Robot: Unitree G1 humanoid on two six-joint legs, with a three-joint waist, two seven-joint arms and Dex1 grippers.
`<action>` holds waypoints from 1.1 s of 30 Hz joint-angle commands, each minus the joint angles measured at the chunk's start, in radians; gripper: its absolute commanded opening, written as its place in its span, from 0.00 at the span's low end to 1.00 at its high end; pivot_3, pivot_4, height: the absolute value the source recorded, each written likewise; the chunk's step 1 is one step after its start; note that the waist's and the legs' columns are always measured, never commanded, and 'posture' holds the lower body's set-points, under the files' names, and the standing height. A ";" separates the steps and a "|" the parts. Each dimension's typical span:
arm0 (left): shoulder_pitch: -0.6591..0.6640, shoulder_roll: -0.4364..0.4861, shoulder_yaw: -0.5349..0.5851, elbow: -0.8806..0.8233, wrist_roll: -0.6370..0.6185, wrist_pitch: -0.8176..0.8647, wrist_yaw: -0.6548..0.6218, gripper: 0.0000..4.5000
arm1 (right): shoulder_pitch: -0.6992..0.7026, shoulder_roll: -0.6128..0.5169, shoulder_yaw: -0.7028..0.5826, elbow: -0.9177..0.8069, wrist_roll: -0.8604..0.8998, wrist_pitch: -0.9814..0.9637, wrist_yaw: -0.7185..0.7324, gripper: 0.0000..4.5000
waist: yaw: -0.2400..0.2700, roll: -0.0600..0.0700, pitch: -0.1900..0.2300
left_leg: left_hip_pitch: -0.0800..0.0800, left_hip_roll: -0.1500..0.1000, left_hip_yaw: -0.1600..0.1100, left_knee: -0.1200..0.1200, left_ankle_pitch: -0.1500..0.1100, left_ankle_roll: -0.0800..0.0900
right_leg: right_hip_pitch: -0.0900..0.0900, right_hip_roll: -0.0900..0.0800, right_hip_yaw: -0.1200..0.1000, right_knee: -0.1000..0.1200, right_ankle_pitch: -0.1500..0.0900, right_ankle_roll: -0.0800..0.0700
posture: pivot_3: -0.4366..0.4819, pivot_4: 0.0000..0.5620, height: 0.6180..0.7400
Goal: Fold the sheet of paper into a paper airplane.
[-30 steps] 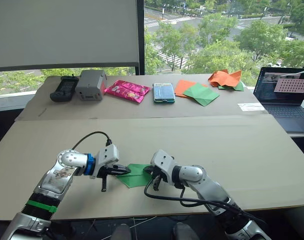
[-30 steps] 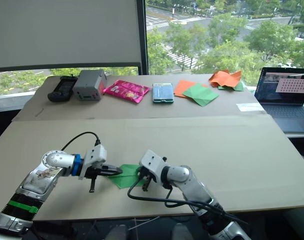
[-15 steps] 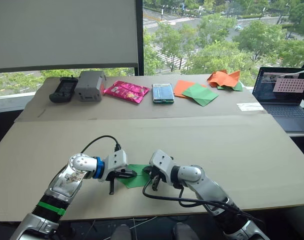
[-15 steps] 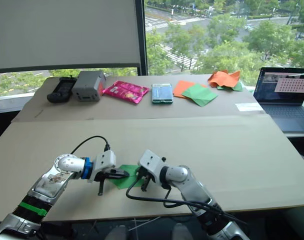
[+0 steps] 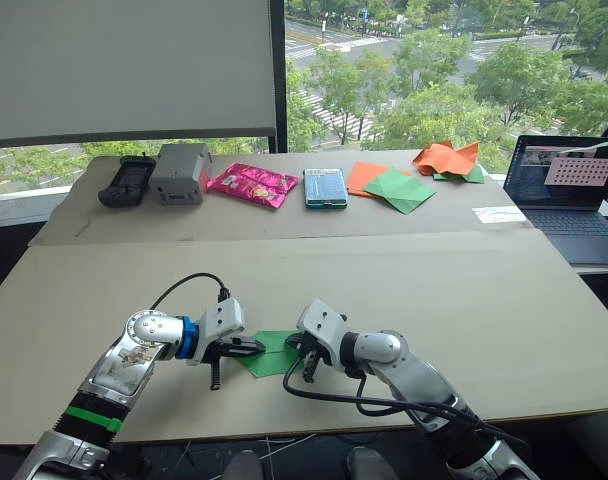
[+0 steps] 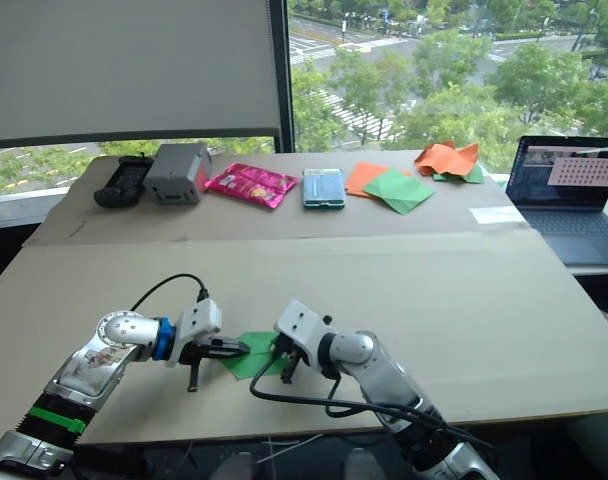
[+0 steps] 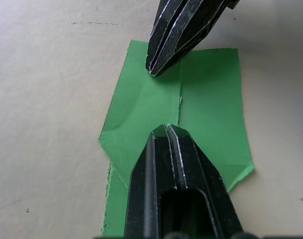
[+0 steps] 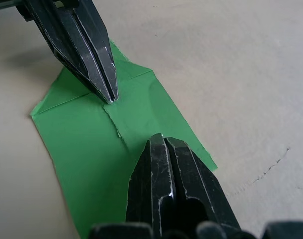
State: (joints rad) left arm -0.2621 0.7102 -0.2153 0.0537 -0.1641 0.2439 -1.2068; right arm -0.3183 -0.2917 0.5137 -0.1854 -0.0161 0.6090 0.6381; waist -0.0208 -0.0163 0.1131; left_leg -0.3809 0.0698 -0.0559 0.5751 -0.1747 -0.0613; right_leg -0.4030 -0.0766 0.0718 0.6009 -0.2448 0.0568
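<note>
My left gripper [image 7: 166, 130] and right gripper [image 8: 159, 140] are both clenched, tips pressing flat on the folded bright green sheet of paper [image 5: 271, 352] from opposite ends. It lies on the near beige cardboard tabletop [image 5: 404, 280], its long axis running between my grippers along a centre seam.

Wide bare tan cardboard-covered bench [image 5: 464, 300] lies open around the flat creased green paper sheet [image 5: 272, 353]. The left end effector [image 5: 256, 347] and right end effector [image 5: 294, 345], fingers closed, crowd it from both sides, tips nearly meeting. Clutter sits well apart along the far edge.
</note>
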 commanded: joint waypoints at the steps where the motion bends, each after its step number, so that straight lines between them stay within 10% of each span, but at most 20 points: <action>1: 0.040 0.033 -0.021 0.040 0.034 0.018 -0.002 0.00 | 0.024 -0.019 0.012 0.031 -0.012 0.060 0.001 0.00 | 0.000 0.000 -0.001 | 0.000 0.000 0.000 0.000 0.000 0.000 | 0.000 0.000 0.000 0.000 0.000 0.000 | 0.48 0.27 0.82; 33: 0.194 0.175 0.103 0.044 -0.013 0.036 -0.015 0.00 | 0.014 -0.018 0.018 0.016 -0.007 0.089 0.011 0.00 | -0.024 0.003 0.000 | 0.006 0.000 0.000 -0.003 -0.003 -0.005 | -0.001 -0.002 0.000 -0.001 0.000 0.000 | 0.48 0.27 0.82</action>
State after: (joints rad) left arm -0.1093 0.8634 -0.0807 0.0439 -0.2233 0.2614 -1.2276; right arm -0.3192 -0.2917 0.5204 -0.2069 -0.0144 0.6482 0.6472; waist -0.0444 -0.0129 0.1130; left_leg -0.3748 0.0699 -0.0558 0.5724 -0.1780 -0.0665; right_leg -0.4035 -0.0783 0.0716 0.6000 -0.2451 0.0564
